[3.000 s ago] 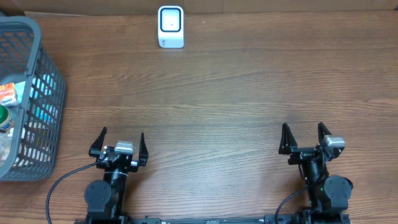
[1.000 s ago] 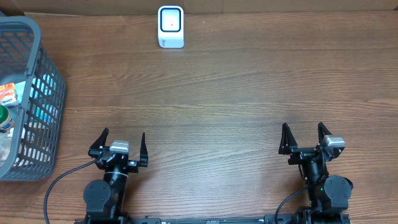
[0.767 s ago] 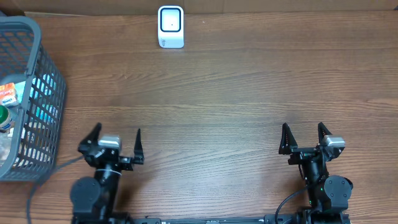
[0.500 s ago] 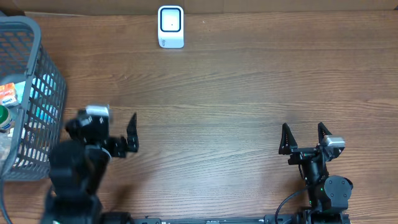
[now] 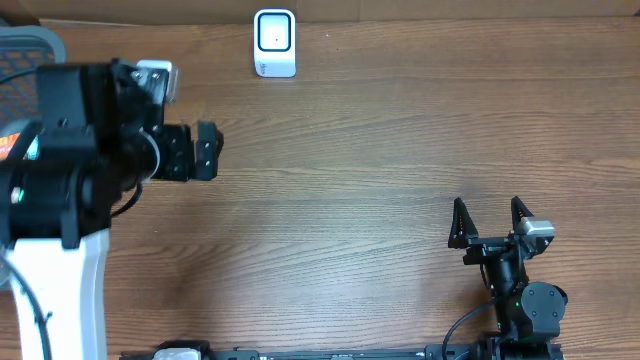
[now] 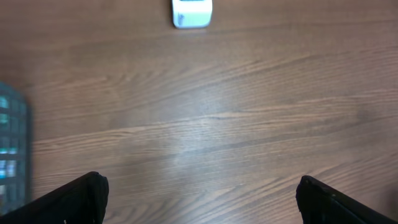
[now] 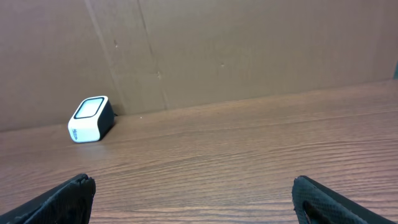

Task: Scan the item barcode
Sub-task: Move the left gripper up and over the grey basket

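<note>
At about 10 o'clock on the table (image 5: pixel 380 140), the left end effector (image 6: pixel 200 180) hovers spread and empty next to the basket (image 5: pixel 30 40), where the item (image 5: pixel 12 140) sits mostly hidden. Right end effector (image 5: pixel 487 215) is spread too, at 5 o'clock. Looks like the reach step. Next up it needs to dip in, pinch the item, and show it to the scanner (image 5: pixel 274 42) at 12.

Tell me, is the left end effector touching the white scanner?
Apart. Left wrist view shows bare table between the left end effector and the scanner.
</note>
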`<state>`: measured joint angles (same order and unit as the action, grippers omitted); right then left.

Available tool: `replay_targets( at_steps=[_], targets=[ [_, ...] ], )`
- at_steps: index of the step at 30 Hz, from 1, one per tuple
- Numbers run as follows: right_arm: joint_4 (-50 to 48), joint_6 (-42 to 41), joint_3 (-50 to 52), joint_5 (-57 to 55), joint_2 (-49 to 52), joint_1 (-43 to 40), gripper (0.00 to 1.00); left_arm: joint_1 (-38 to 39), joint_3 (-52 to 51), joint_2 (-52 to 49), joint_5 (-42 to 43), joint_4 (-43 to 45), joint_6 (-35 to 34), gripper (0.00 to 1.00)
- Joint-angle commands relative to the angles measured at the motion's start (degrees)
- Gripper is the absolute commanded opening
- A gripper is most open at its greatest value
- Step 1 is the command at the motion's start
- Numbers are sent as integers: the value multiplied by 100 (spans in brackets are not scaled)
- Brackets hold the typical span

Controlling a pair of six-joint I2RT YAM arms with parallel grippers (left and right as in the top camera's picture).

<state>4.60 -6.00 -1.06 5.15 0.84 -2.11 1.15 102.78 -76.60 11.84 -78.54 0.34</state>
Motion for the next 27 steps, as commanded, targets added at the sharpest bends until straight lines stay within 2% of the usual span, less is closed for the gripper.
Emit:
replay_targets(
  at_steps=[1,5,9,14,19,27],
  targets=[
    [-24,9,61,9,-61,22,100,28,142,-415,306,66,-55,100],
    [-24,9,61,7,-61,22,100,26,151,-719,234,435,-63,100],
    [-24,9,61,9,-61,22,100,-157,382,-868,-109,817,-695,100],
    [-24,9,61,9,-61,22,100,-949,1032,-994,-577,975,-1010,100],
    [-24,9,61,9,-61,22,100,-1923,1467,-1001,-627,1095,-1130,100],
    [-22,9,61,7,-61,22,100,-3195,1596,-1043,-745,1405,-1134,100]
  ],
)
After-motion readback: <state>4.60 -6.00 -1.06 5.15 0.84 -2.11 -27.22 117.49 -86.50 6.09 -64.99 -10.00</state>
